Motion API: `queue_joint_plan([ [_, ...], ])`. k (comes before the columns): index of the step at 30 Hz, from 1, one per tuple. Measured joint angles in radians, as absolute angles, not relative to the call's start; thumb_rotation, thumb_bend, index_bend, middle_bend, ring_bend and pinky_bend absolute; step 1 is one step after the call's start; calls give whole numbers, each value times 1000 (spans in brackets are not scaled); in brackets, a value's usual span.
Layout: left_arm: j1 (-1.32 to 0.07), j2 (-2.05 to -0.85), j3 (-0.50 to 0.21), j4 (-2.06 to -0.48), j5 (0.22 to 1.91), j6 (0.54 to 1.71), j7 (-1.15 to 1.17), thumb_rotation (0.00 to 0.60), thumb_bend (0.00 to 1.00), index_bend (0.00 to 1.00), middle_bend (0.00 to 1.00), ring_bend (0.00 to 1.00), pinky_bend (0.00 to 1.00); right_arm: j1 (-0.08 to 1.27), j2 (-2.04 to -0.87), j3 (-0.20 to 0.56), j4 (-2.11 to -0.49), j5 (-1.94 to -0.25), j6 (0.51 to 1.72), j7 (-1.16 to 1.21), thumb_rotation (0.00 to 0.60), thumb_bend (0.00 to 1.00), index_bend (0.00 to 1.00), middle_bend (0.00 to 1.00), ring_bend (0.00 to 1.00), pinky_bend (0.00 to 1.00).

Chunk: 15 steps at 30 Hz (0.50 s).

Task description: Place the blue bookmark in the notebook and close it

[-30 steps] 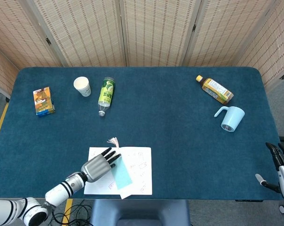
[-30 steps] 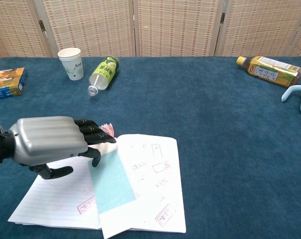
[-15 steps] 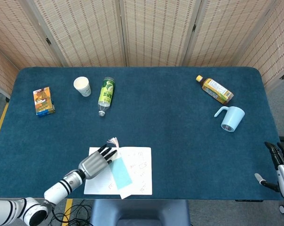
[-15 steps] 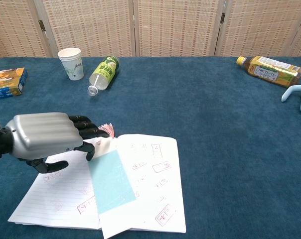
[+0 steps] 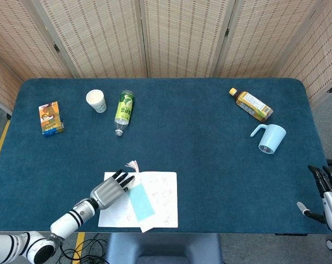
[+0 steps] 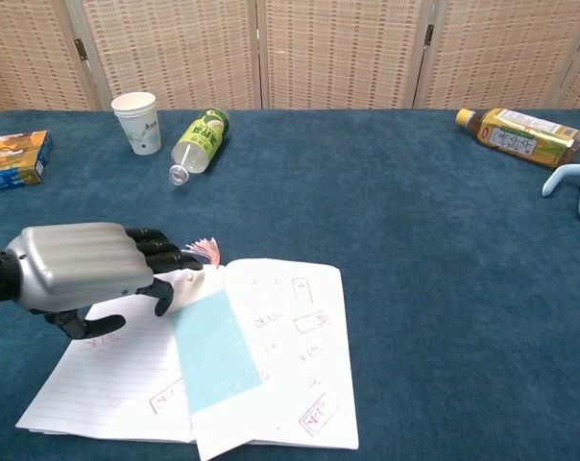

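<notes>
The notebook point(image 5: 161, 203) lies open near the table's front edge, also in the chest view point(image 6: 300, 365). The pale blue bookmark point(image 5: 140, 201) lies flat along the spine between the pages point(image 6: 213, 351), its pink tassel point(image 6: 205, 251) sticking out past the top edge. My left hand point(image 5: 109, 190) hovers over the left page with its fingers spread and slightly bent; it holds nothing point(image 6: 79, 274). Its fingertips are just left of the bookmark's top. My right hand point(image 5: 328, 192) hangs beyond the table's right front corner, empty, fingers apart.
At the back left are an orange-blue box point(image 5: 50, 117), a paper cup point(image 5: 96, 100) and a green bottle on its side point(image 5: 123, 110). A tea bottle point(image 5: 252, 104) lies at the back right, with a light blue mug point(image 5: 270, 138) tipped over nearby.
My left hand has drawn back to the left, off the bookmark and onto the left page side. The bookmark and notebook stay where they were.
</notes>
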<state>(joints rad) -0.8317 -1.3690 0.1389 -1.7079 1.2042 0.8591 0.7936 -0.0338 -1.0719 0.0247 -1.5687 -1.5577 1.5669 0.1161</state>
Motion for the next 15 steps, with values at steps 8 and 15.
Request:
queue_joint_plan([
  [8,-844,-1398,116,-1698,1198,848,800,600,530,288,0,0,85,-37,-1071,24,-1569,-1555,1570,117,600,112,37,128,40,120],
  [15,-860,-1427,94,-1691,1168,838,817,600,530,280,0,0,85,-40,-1069,23,-1569,-1555,1574,118,600,113,37,128,40,120],
])
